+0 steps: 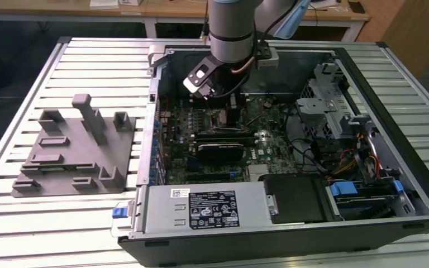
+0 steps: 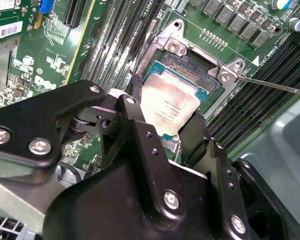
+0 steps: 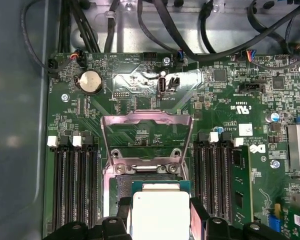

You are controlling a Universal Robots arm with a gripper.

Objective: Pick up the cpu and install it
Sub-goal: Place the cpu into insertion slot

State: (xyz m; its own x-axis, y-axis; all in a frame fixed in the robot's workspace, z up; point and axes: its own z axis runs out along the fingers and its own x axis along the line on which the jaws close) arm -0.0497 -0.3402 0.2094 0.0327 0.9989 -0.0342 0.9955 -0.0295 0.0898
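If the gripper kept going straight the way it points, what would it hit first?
Likely the open socket on the motherboard, just beyond the cpu the gripper holds; depth is unclear, so the cpu may already touch it.

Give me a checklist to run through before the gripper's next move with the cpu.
1. Grip: the gripper clamps the cpu by two opposite edges: ok.
2. Cover: the load plate is swung up and the socket is open: ok.
3. Clearance: the lever lies off to the side of the socket: ok.
4. Alignment: the cpu edges run parallel to the socket frame in the first wrist view: ok.
5. Seating: the cpu is flat in the socket: cannot tell.
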